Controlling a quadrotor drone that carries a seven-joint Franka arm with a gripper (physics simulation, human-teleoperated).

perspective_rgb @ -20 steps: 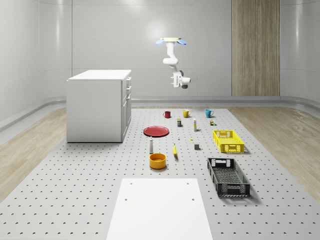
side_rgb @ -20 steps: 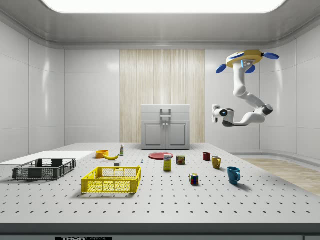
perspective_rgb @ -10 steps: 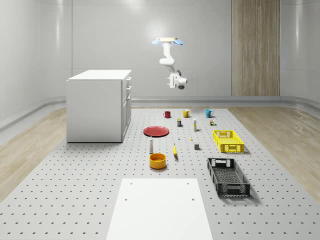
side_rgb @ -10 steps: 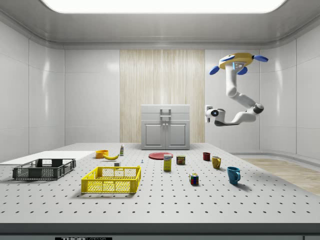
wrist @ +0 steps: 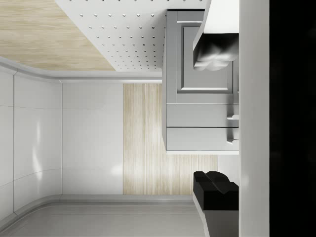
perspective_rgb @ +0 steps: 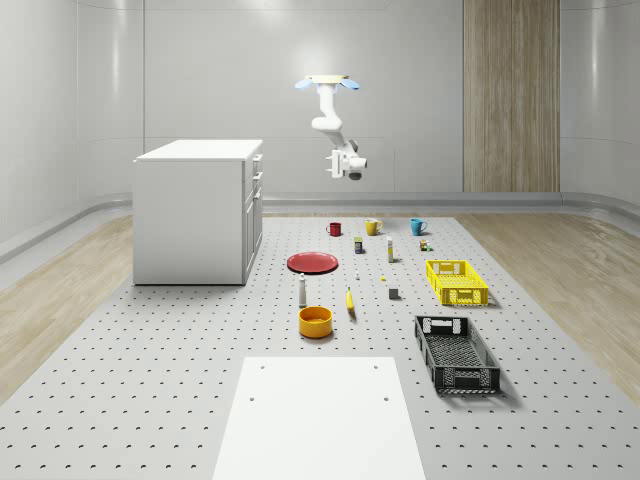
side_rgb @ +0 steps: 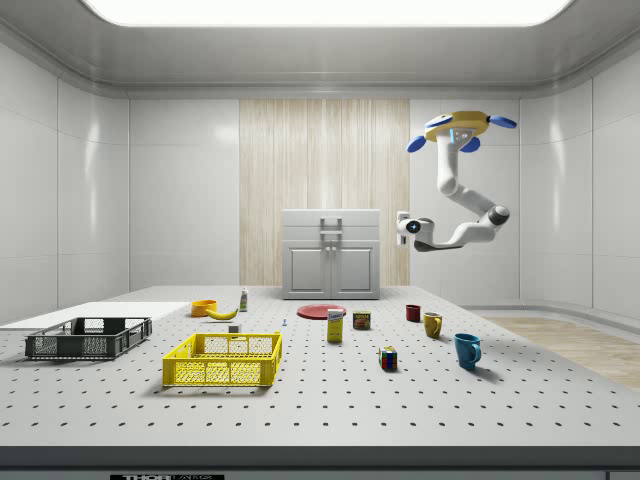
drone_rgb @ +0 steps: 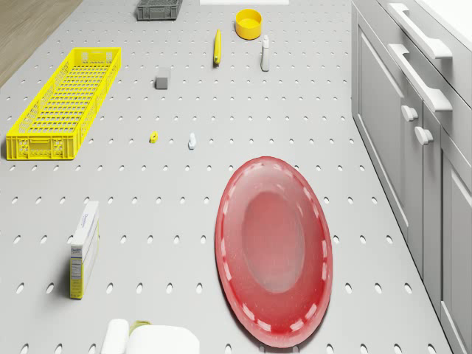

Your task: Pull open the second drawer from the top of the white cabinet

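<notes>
**Drone comes nearer to the cabinet, drawer not yet reached**

Whole-scene view: the drone (perspective_rgb: 326,83) hovers beyond the red plate (perspective_rgb: 313,262), closer to the white cabinet (perspective_rgb: 195,210) than a second ago.

Side view: the gripper (side_rgb: 402,223) now points at the cabinet's top corner, still well apart.

Wrist view: the fingers (wrist: 216,190) stand wide apart, holding nothing; the second drawer (wrist: 200,115) is closed.

Matt white cabinet (perspective_rgb: 195,212), glossy red plate (drone_rgb: 274,251), perforated matt grey tabletop (perspective_rgb: 150,380), yellow plastic-looking mesh crate (perspective_rgb: 456,282).
</notes>
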